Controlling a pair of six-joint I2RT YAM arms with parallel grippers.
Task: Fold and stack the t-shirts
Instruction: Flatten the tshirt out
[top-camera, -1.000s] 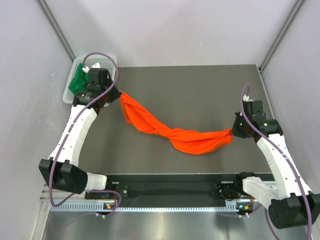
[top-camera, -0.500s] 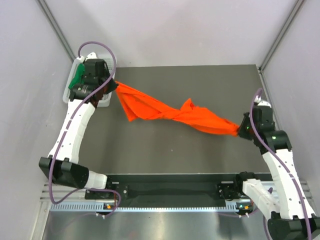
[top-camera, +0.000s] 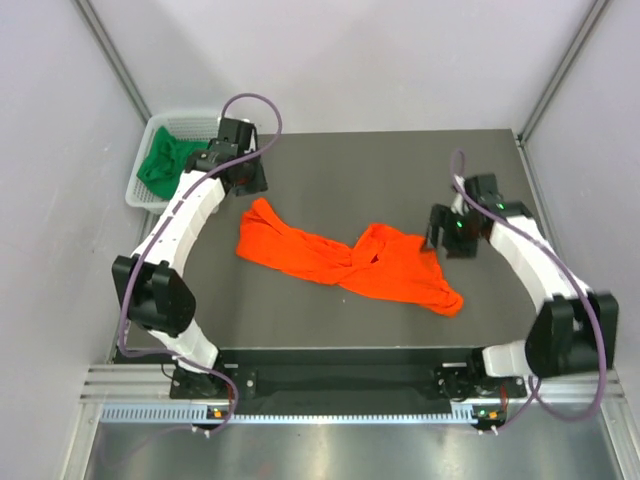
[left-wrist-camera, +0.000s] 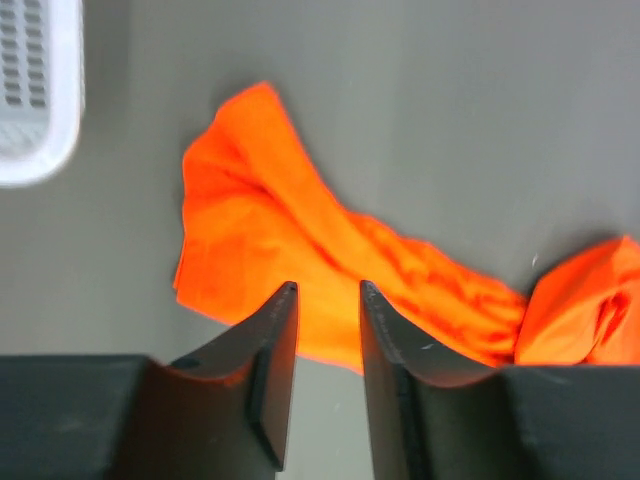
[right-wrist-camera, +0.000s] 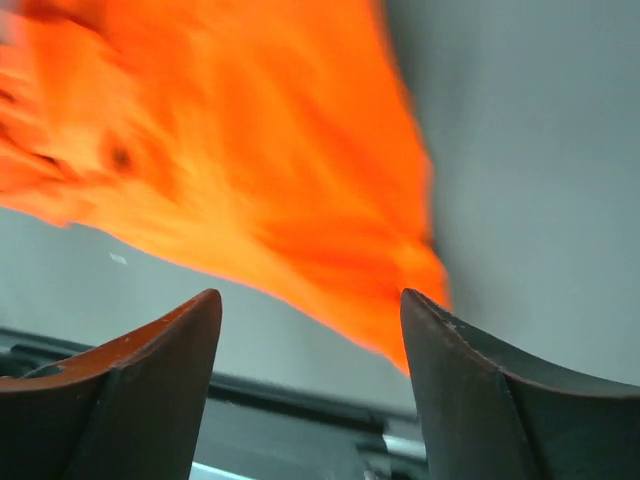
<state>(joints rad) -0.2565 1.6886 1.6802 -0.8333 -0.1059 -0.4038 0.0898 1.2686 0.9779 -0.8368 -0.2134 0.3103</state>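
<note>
The orange t-shirt (top-camera: 345, 262) lies twisted in a long band on the dark table (top-camera: 400, 165), free of both grippers. My left gripper (top-camera: 248, 180) hovers just beyond its left end, jaws partly open and empty; in the left wrist view the orange t-shirt (left-wrist-camera: 290, 240) lies below my left gripper (left-wrist-camera: 328, 292). My right gripper (top-camera: 445, 238) hangs open beside the cloth's right part. In the right wrist view the orange t-shirt (right-wrist-camera: 230, 150) spreads under my wide-open right gripper (right-wrist-camera: 310, 300). The green t-shirt (top-camera: 163, 165) sits bunched in the basket.
A white mesh basket (top-camera: 190, 120) stands at the table's far left corner, its corner (left-wrist-camera: 40, 110) showing in the left wrist view. Grey walls close in on three sides. A black rail (top-camera: 340, 380) runs along the near edge.
Both grippers have let go of the orange t-shirt, which dropped from a stretched span onto the table. The left arm swung right, away from the basket; the right arm moved inward.
</note>
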